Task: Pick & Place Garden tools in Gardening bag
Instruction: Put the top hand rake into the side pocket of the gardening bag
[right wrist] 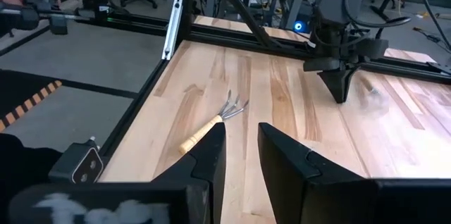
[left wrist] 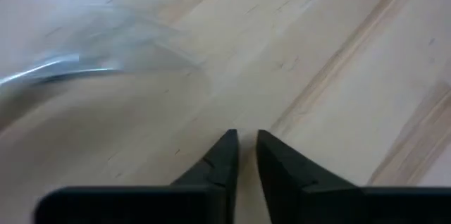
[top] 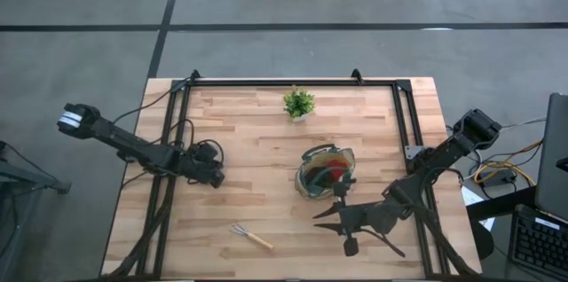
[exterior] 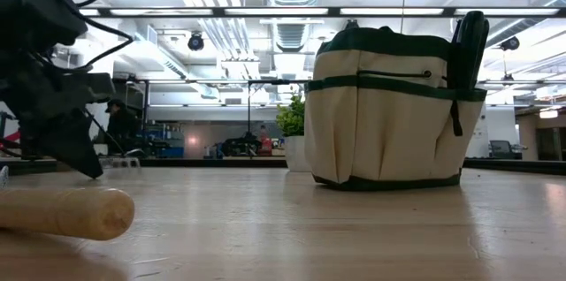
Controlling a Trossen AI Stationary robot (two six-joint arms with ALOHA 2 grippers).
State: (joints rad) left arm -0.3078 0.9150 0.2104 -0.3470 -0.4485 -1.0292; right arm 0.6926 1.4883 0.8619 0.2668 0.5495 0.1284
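Fingers [left wrist: 224, 155] of the left gripper [left wrist: 242, 146] nearly closed, a slim gap between the tips, nothing held, bare desk [left wrist: 338, 55] beneath. Fingers [right wrist: 211, 155] of the right gripper [right wrist: 239, 152] a little apart, also empty.

High view: gardening bag [top: 325, 172] standing right of centre on the desk, red and dark contents showing through its mouth. One wooden-handled mini rake [top: 250, 236] lying loose near the front edge, well apart from the bag. Left gripper parked left of centre; right gripper raised at the front right, just below the bag. Small potted plant [top: 299, 103] near the far edge.

Low view: bag upright, a dark handle poking above its rim on the right. Rake's wooden handle close to the lens, flat on the desk.

Left wrist view: only wood grain and a blurred pale smear, a see-through object lying ahead on the left.

Right wrist view: rake lying ahead of the fingers, tines pointing away, left arm beyond it.

Likely next: fetching this last rake. Risks: the thin handle, flat against the wood, slipping from a shallow pinch; both arms converging on it and colliding; tines catching the soft rim and tipping the bag during the drop.
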